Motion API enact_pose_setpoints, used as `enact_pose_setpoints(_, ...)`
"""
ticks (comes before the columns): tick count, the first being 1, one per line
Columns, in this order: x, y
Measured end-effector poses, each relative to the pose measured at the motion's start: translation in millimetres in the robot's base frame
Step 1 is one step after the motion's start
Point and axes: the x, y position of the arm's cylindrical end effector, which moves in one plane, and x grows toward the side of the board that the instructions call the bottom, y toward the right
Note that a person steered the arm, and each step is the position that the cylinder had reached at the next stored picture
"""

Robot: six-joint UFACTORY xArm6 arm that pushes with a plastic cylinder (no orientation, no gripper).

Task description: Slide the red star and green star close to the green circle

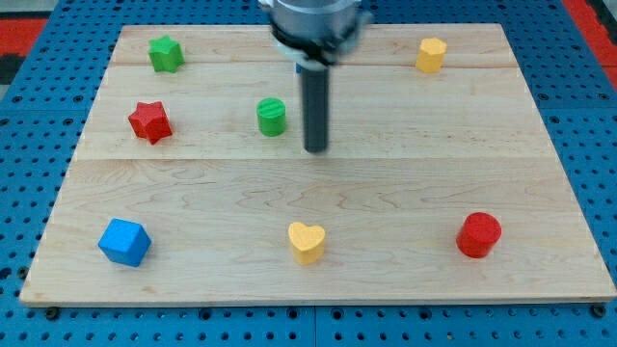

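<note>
The green circle (272,117) stands on the wooden board, left of centre toward the view's top. The red star (150,121) lies well to its left, near the board's left edge. The green star (166,53) sits at the view's top left, above the red star. My tip (315,149) rests on the board just right of the green circle and slightly below it, with a small gap between them. It is far from both stars.
A yellow hexagon (431,54) is at the top right. A red cylinder (478,234) is at the bottom right, a yellow heart (307,242) at bottom centre, a blue cube (124,241) at bottom left. The board (386,183) lies on a blue pegboard.
</note>
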Motion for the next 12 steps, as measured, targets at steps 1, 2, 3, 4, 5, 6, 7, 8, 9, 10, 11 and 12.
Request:
enact_pose_setpoints(1,3,-114)
enact_pose_setpoints(2,-7,-205)
enact_pose_setpoints(3,-19,-230)
enact_pose_setpoints(4,-39,-232)
enact_pose_setpoints(5,-65,-285)
enact_pose_setpoints(6,-70,-252)
enact_pose_setpoints(7,-20,-180)
enact_pose_setpoints(8,-15,-178)
enact_pose_setpoints(9,-45,-272)
enact_pose_setpoints(10,-61,-240)
enact_pose_setpoints(11,-39,-155)
enact_pose_setpoints(12,-24,-169)
